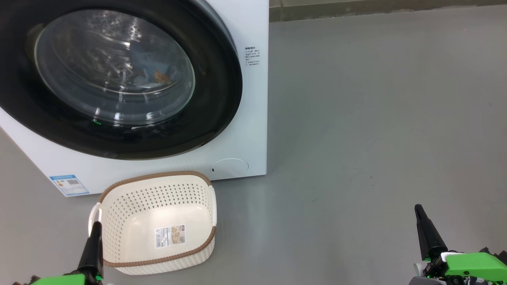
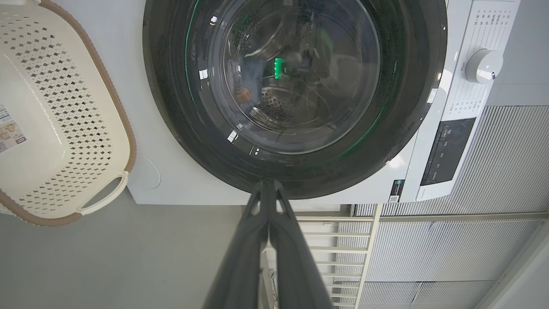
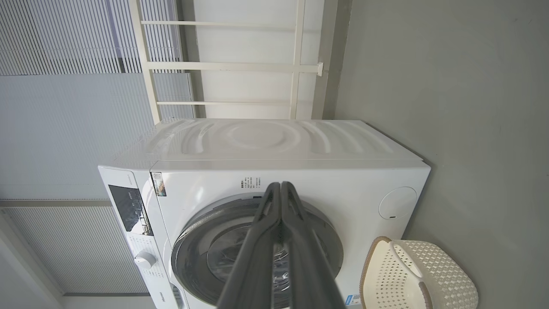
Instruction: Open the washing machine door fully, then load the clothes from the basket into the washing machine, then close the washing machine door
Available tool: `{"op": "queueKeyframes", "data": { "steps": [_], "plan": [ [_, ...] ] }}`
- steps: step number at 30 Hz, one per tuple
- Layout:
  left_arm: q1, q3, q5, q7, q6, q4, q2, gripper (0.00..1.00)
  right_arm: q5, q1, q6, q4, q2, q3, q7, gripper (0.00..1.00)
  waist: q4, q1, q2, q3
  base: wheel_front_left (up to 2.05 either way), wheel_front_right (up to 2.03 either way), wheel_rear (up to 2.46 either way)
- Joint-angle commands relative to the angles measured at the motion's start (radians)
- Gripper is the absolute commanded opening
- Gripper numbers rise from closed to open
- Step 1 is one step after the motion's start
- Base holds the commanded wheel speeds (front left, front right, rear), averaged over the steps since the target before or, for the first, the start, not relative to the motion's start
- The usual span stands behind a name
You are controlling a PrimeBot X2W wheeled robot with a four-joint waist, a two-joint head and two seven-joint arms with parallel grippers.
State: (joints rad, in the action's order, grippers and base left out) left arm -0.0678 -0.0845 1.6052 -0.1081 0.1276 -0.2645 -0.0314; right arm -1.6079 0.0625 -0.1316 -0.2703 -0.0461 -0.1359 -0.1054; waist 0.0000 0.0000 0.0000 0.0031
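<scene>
— Since the washing machine door sits shut against the washing machine, what shows through it?
— A wide glossy black rim rings a bulging glass bowl. Behind the glass the clothes lie in the steel drum: light-blue cloth with an orange patch.
— And the basket?
— It is cream, with holes in its sides and a brown rim. It stands on the grey floor just in front of the machine, below the door. Inside it there is a label sticker on the bottom. A round flap and a blue sticker mark the machine's lower front.
— Where are the arms?
— The left gripper rises by the basket's left handle. The right gripper is over bare floor, well to the right. Each has its fingers pressed together on nothing, apart from door and basket.
— What do the wrist cameras add?
— The left wrist view gives a white dial and a dark control panel. The right wrist view gives the machine's ribbed top and a white rail frame behind it.
</scene>
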Motion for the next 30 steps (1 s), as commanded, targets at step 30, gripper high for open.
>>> {"op": "queueKeyframes", "data": {
  "steps": [30],
  "plan": [
    [-0.040, -0.030, 0.003, -0.006, 0.003, 0.020, -0.019, 0.00, 0.000, 0.045, 0.001, 0.026, -0.005, 0.022, -0.008, 0.00, 0.000, 0.0000, 0.0000, 0.000, 0.00, 0.00, 0.00]
  ]
}}
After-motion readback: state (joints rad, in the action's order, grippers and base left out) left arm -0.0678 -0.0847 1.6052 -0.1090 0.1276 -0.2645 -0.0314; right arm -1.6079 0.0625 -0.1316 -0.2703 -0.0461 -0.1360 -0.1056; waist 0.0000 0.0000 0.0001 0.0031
